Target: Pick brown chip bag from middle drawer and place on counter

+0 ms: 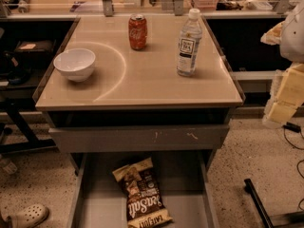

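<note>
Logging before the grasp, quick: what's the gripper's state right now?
The gripper is at the right edge, beside the counter; it is open.
The brown chip bag lies in the middle drawer, not held.

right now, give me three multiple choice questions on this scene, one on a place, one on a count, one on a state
1. Where does the brown chip bag lie?
A. on the counter
B. in the middle drawer
C. in the white bowl

2. How many things stand on the counter?
A. one
B. three
C. five

3. What state is the middle drawer in?
A. pulled open
B. pushed shut
C. taken out and set on the counter

Answers:
1 B: the bag lies flat on the drawer's grey floor, well away from the tool, which hangs at the right edge of the view beside the counter.
2 B: the white bowl, the red can and the water bottle stand there.
3 A: its floor and side walls show below the counter.
</note>
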You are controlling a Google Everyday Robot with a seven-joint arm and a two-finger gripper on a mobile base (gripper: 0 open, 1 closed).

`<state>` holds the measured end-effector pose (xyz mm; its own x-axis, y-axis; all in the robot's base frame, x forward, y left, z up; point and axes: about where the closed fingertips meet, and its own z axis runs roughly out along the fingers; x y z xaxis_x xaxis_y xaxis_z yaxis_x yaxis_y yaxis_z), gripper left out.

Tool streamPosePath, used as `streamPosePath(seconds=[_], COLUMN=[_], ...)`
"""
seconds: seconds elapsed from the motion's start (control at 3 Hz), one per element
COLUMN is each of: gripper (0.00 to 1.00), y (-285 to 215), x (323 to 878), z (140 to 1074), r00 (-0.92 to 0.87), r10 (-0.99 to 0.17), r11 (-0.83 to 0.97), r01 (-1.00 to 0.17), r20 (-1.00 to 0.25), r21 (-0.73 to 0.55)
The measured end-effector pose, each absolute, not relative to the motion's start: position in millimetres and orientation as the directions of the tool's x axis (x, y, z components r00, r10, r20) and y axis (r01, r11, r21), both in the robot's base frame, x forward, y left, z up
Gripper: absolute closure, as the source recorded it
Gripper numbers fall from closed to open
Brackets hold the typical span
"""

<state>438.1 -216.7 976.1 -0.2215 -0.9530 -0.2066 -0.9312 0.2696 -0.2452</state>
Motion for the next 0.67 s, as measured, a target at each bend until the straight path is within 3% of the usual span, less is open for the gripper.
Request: streamPosePath(seconds=[0.67], gripper=[0.0], y=[-212.4], x=[429.6], z=[969.6], r00=[-0.227], r10=[-0.951], r11=[0.275], r01=[-0.932], r20=[-0.21], r21=[-0.236])
